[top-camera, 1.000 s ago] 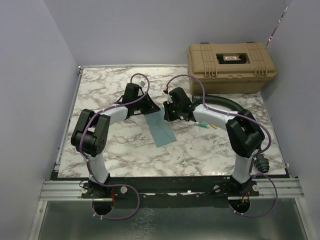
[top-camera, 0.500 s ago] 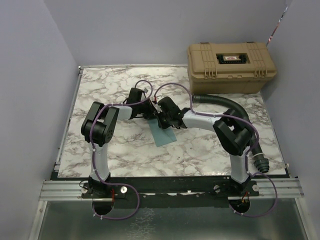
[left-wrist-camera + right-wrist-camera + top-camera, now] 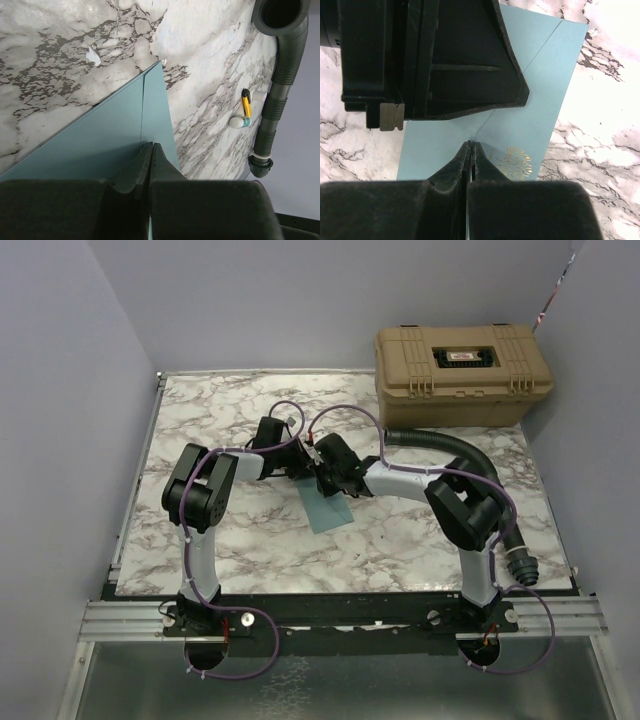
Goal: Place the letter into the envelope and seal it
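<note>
Left gripper (image 3: 151,146), fingers closed together on nothing, rests its tips on the teal envelope (image 3: 112,132) mid-table. The right gripper (image 3: 470,145), likewise closed, touches it near the gold emblem (image 3: 512,161), probably pressing it sealed. No letter shows; presumably it is inside.

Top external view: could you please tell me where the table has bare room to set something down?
Bare marble lies in the far-left corner of the table and in the strip between the envelope and the near edge. The centre is crowded: left gripper and right gripper sit over the envelope, with the tan case and hose far right.
</note>
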Action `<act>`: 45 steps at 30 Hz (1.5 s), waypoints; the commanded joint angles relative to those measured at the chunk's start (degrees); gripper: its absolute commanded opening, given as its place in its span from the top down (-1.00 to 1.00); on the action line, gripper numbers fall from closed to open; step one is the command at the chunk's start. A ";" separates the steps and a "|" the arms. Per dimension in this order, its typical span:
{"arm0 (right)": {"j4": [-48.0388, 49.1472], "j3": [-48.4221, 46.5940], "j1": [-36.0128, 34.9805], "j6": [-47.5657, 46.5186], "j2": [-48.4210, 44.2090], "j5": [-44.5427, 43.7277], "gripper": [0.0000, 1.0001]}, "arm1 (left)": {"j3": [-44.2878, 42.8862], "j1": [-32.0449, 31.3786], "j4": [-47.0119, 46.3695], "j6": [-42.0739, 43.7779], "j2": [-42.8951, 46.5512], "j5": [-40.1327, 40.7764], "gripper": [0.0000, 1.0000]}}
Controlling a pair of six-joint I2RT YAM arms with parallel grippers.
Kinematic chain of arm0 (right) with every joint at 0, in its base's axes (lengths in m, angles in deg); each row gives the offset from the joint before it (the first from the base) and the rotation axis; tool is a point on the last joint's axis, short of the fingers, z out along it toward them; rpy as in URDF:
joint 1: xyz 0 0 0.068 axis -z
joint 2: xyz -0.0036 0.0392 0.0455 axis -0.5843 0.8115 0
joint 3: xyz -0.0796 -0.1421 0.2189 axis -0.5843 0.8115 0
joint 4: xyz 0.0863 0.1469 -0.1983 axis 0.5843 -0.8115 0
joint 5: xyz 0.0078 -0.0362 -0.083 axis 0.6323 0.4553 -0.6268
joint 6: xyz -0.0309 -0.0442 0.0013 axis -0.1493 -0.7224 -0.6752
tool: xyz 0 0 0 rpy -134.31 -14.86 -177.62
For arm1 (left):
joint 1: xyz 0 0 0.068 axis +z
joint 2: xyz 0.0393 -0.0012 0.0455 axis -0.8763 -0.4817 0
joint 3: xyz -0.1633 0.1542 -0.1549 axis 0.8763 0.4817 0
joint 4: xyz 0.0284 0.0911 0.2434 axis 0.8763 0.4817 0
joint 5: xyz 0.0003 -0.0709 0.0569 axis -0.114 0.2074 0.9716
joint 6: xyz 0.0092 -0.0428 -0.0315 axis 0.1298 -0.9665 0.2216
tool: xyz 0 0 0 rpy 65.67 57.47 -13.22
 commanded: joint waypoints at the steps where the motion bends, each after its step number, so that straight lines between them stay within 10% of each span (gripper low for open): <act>1: -4.81 4.14 -0.73 0.18 0.43 -2.69 0.99 | 1.74 0.76 3.79 1.43 -2.86 1.35 1.00; 45: -19.95 15.12 2.93 15.29 -8.81 -9.95 0.99 | -2.11 1.20 8.98 7.25 -6.27 1.44 1.00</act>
